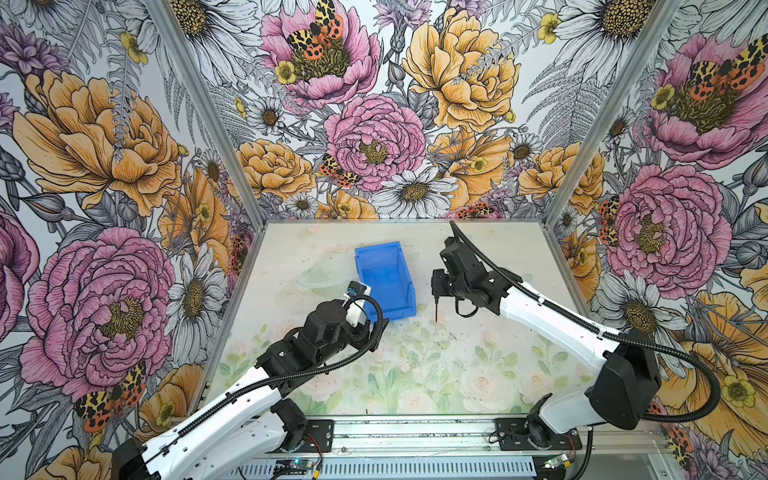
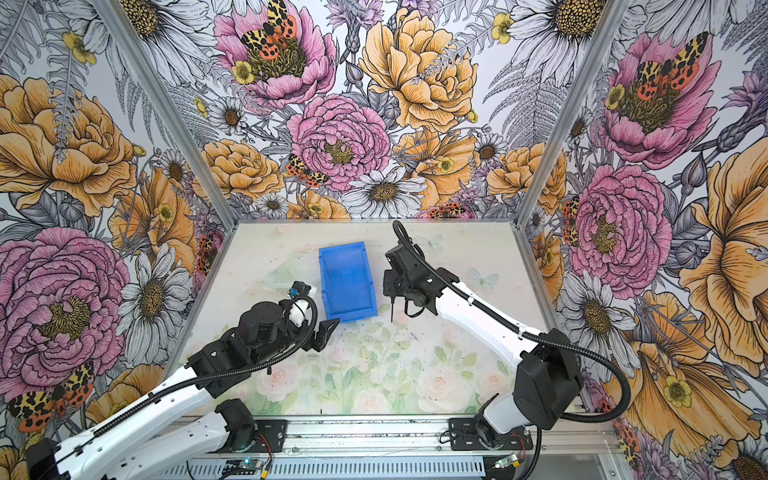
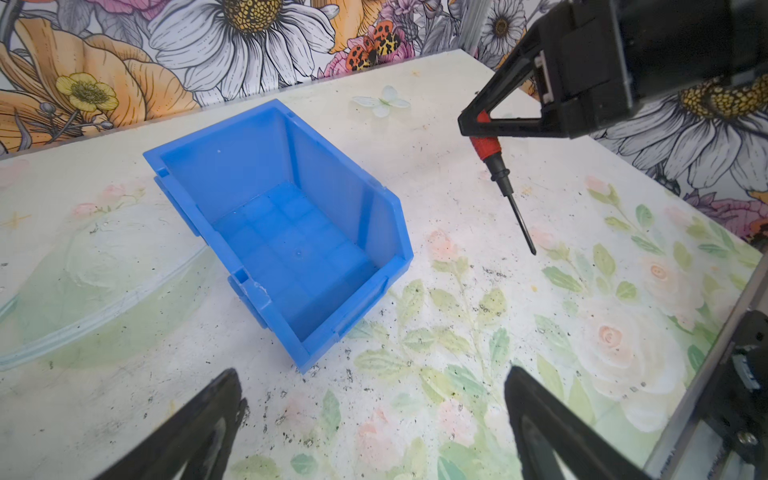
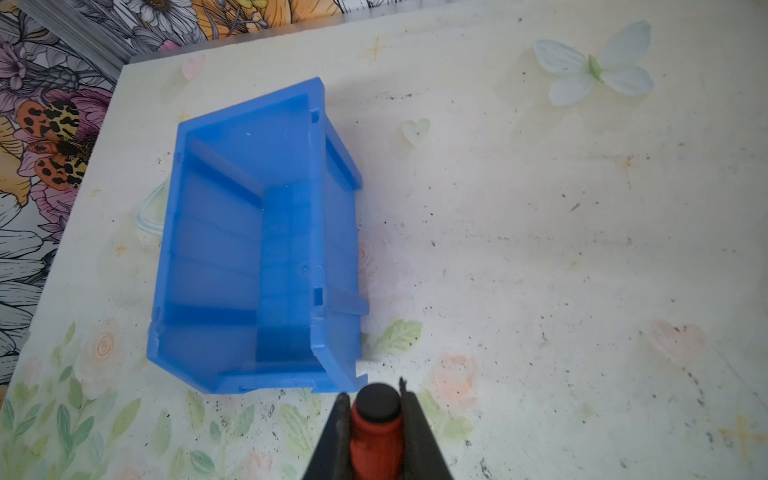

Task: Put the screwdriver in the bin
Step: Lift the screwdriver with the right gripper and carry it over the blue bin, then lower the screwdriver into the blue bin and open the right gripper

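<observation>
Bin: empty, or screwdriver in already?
Empty: the bin has a bare floor; the screwdriver hangs beside it in the right gripper.

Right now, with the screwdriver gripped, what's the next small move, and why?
Probably carry it sideways until it is over the open bin. The right jaws are shut on the red handle of the screwdriver, which hangs tip-down beside the bin, not above it. The bin looks empty.

White arms (image 1: 540, 318) (black joints (image 1: 623, 382), corrugated cables (image 1: 380, 320))

The table (image 1: 457, 374), a pale floral-printed surface with dark specks filling the lower centre of both top views, carries the blue bin (image 1: 384, 286), upright, opening upward, near frame centre.
</observation>
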Robot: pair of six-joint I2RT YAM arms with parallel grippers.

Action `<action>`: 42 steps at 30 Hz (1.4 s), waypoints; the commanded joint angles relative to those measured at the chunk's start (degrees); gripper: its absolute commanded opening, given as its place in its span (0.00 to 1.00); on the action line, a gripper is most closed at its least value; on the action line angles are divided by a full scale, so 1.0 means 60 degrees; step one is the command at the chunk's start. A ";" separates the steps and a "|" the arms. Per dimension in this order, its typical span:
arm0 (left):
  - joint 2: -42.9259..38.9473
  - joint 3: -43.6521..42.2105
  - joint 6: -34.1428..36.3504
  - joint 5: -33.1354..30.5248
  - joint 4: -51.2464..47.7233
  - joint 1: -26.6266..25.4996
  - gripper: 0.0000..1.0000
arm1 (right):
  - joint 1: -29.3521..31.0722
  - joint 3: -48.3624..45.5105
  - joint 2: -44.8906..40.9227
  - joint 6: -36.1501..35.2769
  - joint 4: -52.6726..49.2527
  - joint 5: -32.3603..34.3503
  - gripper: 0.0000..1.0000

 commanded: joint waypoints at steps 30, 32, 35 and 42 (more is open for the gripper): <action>-0.0072 -0.0467 -0.1793 0.0404 -0.0120 0.2936 0.99 | 0.0614 0.6523 0.6553 -0.0641 -0.0098 -0.0961 0.00; -0.0058 -0.0432 -0.1722 0.0475 -0.0123 0.3074 0.99 | 0.0628 0.6692 0.6817 -0.0746 -0.0112 -0.0912 0.00; -0.0058 -0.0390 -0.1686 0.0636 -0.0117 0.3283 0.99 | 0.0658 0.7031 0.7277 -0.0932 -0.0127 -0.0864 0.00; -0.0188 -0.0415 -0.1630 0.0899 -0.0177 0.3610 0.99 | 0.0746 0.7773 0.8200 -0.1233 -0.0214 -0.0849 0.00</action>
